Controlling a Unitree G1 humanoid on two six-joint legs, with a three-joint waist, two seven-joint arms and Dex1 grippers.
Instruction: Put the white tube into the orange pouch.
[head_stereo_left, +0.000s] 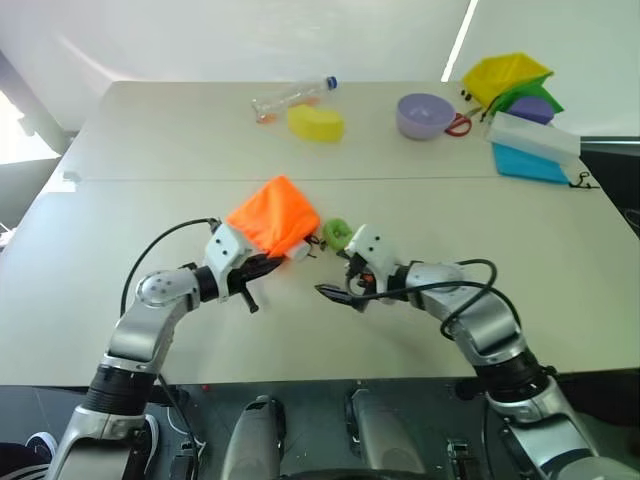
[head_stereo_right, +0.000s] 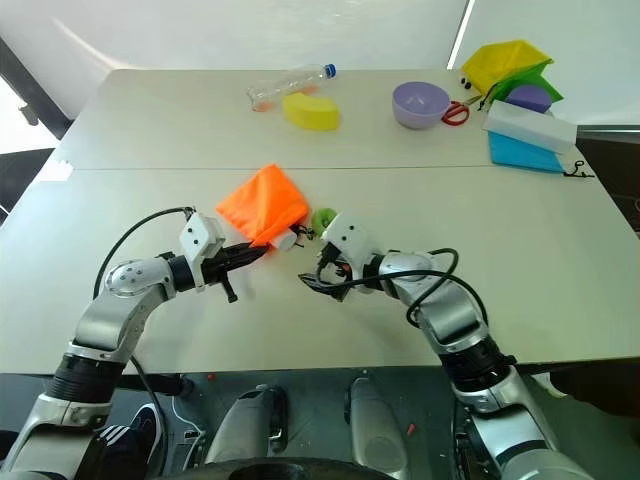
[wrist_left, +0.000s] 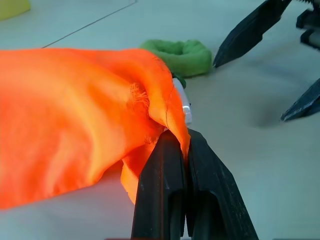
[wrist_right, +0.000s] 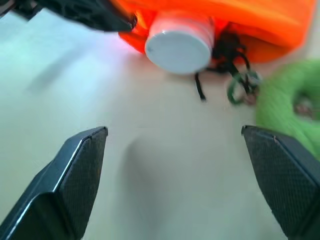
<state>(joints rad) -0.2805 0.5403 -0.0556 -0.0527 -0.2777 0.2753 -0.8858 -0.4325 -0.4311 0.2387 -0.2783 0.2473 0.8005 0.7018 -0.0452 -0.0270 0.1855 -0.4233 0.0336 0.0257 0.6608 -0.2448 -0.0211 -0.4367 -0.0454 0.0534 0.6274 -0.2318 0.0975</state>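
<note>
White squeeze tube (wrist_right: 179, 42) lies almost wholly inside the bright orange fabric pouch (head_stereo_left: 272, 214) on the desk (head_stereo_left: 500, 230), its round end poking from the mouth toward the nearer, wide-spread right end effector (head_stereo_left: 338, 291), while the left end effector (wrist_left: 186, 150) pinches the pouch's rim.

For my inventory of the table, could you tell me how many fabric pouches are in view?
4: the orange pouch near the table's front, pinched by the left gripper; a yellow pouch, a green pouch and a blue pouch at the far right. Others may be hidden.
</note>
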